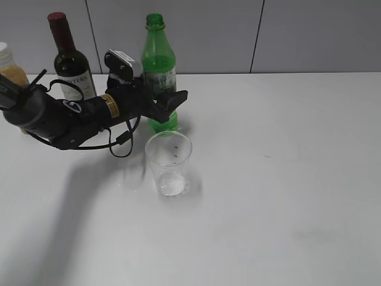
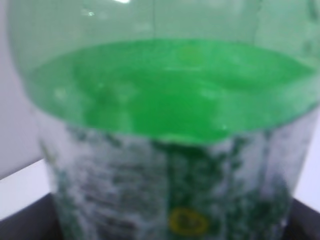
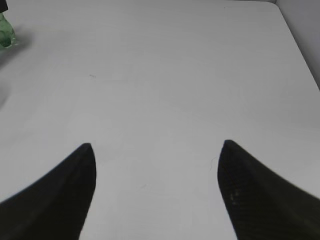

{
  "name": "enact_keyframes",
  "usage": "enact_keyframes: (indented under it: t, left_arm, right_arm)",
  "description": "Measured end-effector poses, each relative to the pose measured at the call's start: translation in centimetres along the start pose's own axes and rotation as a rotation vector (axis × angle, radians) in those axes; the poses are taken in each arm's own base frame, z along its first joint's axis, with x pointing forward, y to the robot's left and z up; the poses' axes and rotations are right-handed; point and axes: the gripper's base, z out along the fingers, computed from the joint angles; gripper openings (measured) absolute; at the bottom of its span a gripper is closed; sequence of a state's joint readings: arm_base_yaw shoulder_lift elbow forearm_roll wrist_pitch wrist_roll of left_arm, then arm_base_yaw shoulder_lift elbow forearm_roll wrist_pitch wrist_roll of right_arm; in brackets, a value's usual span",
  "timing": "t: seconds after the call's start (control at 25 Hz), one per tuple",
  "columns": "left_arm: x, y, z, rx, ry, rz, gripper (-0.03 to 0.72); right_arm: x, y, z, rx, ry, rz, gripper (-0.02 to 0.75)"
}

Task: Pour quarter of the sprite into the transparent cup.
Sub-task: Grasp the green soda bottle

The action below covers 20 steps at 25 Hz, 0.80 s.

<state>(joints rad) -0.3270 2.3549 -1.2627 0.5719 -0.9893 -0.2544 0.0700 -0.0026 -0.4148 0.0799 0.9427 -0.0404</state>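
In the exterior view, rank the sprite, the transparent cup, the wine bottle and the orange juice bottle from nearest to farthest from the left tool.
1. The sprite: at the left tool, between its fingers.
2. The transparent cup: just in front of the tool, toward the camera.
3. The wine bottle: back left, behind the arm.
4. The orange juice bottle: far left edge.

Black, rounded left arm [image 1: 59,116] with a yellow-gold band near the wrist, white markings on its casing, and thin black cables looping loose beneath and behind. A grey-white camera box [image 1: 122,62] on top of the wrist, ahead of dark angular fingers [image 1: 172,100]. On the right gripper [image 3: 155,195], two matte black fingers [image 3: 55,195] tapering to curved points, faintly speckled.
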Motion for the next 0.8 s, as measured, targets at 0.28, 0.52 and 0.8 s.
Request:
enact_keyframes:
  t: [0.28, 0.52, 0.8]
  left_arm:
    - [0.03, -0.04, 0.02, 0.0, 0.004, -0.007, 0.537]
    - [0.03, -0.07, 0.03, 0.001, 0.004, -0.008, 0.458]
    - [0.06, -0.08, 0.03, 0.002, 0.002, -0.008, 0.458]
  right_arm:
    - [0.0, 0.0, 0.0, 0.0, 0.0, 0.0, 0.585]
    - [0.0, 0.0, 0.0, 0.0, 0.0, 0.0, 0.585]
    - [0.0, 0.01, 0.0, -0.001, 0.0, 0.001, 0.585]
